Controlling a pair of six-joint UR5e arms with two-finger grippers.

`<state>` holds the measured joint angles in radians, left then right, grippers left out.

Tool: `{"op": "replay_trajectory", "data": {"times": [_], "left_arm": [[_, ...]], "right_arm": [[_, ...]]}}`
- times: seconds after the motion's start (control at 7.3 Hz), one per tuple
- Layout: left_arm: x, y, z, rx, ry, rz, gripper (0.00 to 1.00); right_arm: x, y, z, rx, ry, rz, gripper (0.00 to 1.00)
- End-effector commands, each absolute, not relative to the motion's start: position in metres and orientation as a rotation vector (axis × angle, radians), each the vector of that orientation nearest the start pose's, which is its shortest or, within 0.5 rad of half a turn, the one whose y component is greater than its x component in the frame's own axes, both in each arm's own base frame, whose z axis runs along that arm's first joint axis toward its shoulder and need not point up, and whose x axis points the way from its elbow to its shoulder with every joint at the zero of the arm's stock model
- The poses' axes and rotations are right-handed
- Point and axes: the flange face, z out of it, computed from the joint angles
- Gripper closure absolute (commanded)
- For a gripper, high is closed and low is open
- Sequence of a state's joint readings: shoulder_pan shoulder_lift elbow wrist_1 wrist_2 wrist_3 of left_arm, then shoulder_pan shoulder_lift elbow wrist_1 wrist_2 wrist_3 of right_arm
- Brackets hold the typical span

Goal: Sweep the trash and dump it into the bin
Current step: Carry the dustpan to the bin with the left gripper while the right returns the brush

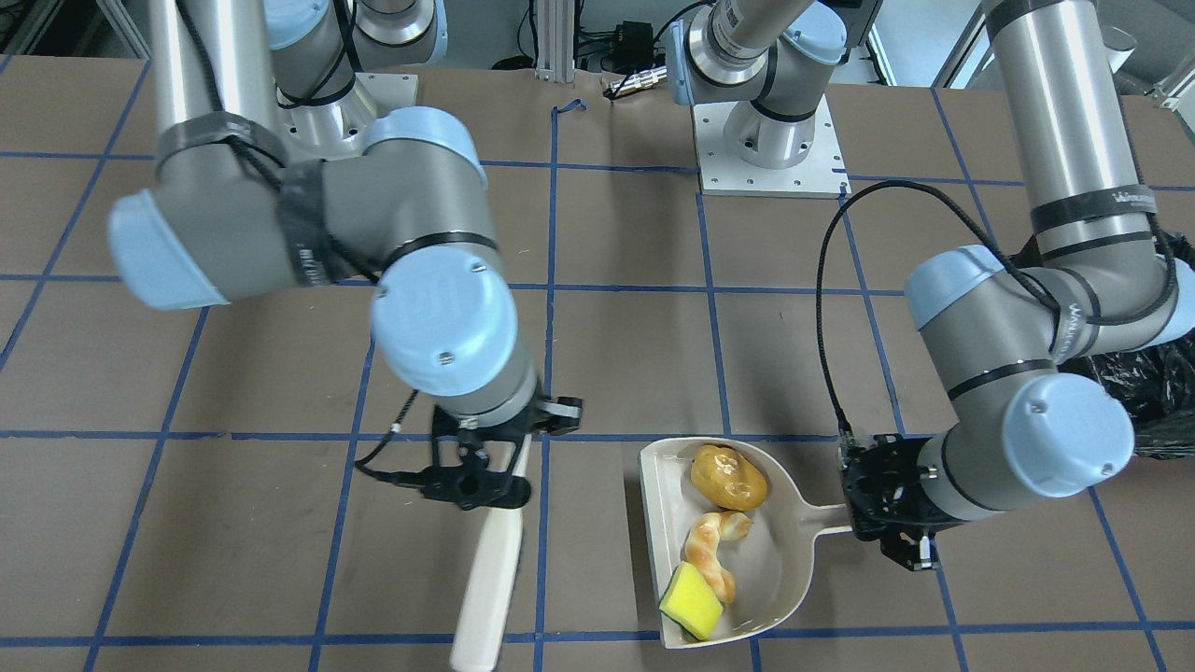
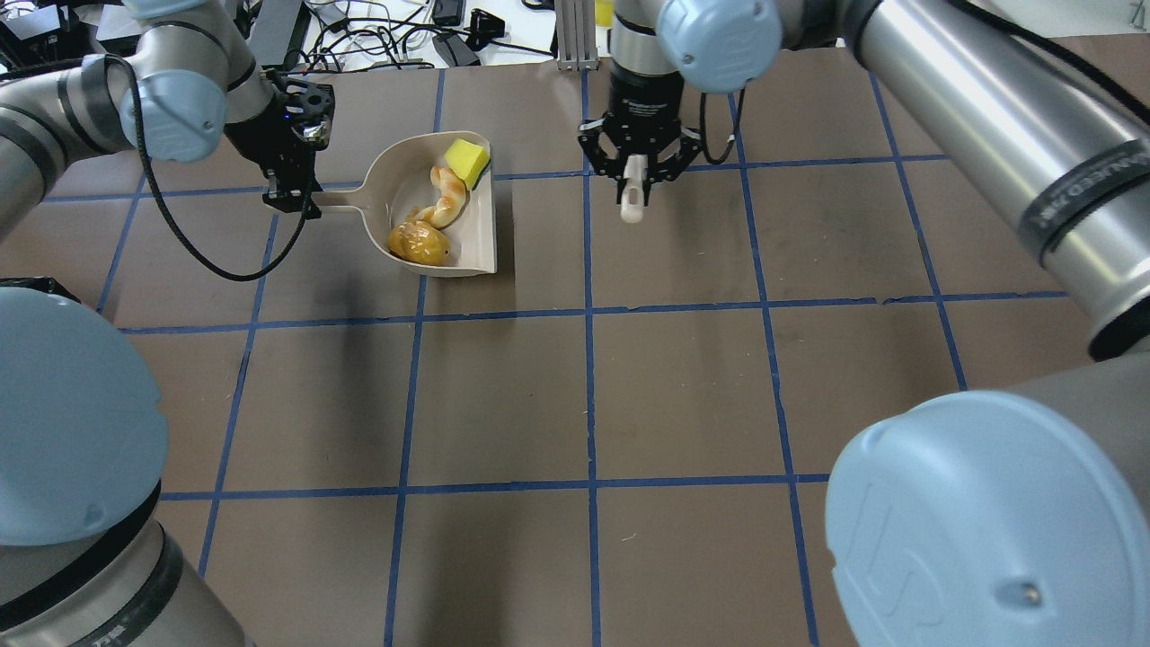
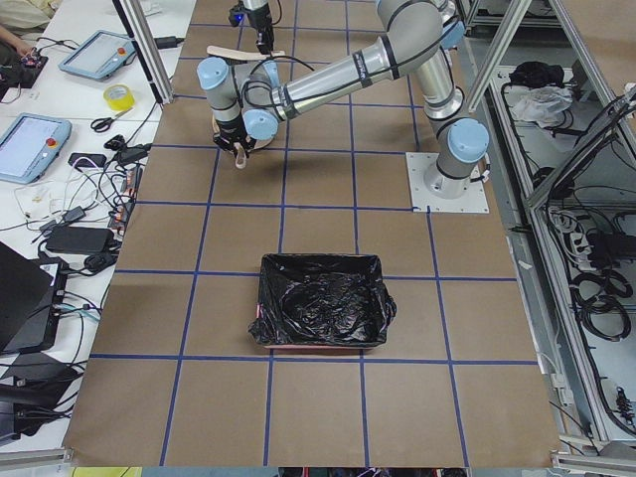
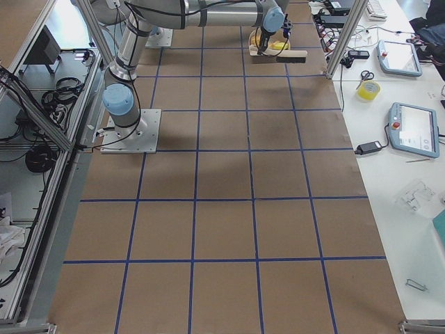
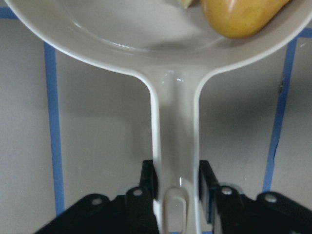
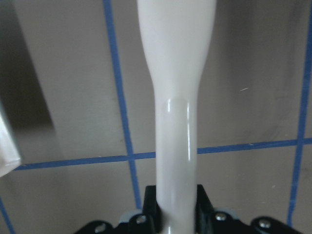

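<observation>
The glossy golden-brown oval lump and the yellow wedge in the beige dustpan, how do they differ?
The golden-brown oval lump is rounded and glossy; the yellow wedge is flat-faced and matte. The lump lies at the pan's end nearer the robot, the wedge at the far end. Both rest inside the beige plastic dustpan.

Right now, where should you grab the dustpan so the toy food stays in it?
By its thin handle, from the back end, away from the open front lip. The handle is narrow enough to pinch and sticks straight out behind the raised wall of the dustpan. The left gripper is clamped on it there.
</observation>
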<state>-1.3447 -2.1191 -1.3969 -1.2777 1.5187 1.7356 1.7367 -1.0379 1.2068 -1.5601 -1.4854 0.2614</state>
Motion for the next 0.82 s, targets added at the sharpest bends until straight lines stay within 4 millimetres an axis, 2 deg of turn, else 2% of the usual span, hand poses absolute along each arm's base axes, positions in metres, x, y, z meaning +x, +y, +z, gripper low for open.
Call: {"op": "replay_trajectory", "data": {"times": [0.0, 0.14, 0.27, 0.41, 0.55, 0.69], "left_arm": [[0.075, -0.678, 0.296, 2.289, 2.319, -0.028, 1.0], [0.124, -0.666, 0.308, 2.308, 2.333, -0.032, 1.0], [0.173, -0.654, 0.316, 2.337, 2.332, -0.047, 1.0], [0.208, -0.646, 0.331, 2.384, 2.313, -0.056, 1.0], [0.251, -0.633, 0.356, 2.412, 2.305, -0.065, 1.0], [0.305, -0.614, 0.386, 2.441, 2.284, -0.088, 1.0]], "right_arm": [[0.13, -0.648, 0.337, 0.12, 3.126, 0.375, 0.93], [0.077, -0.645, 0.334, 0.105, 3.13, 0.397, 0.93], [0.027, -0.642, 0.319, 0.019, 3.107, 0.438, 0.94], [-0.033, -0.639, 0.303, -0.06, 3.119, 0.416, 0.94], [-0.063, -0.628, 0.28, -0.06, 3.126, 0.425, 0.94], [-0.08, -0.615, 0.258, -0.079, 3.125, 0.433, 0.95]]}}
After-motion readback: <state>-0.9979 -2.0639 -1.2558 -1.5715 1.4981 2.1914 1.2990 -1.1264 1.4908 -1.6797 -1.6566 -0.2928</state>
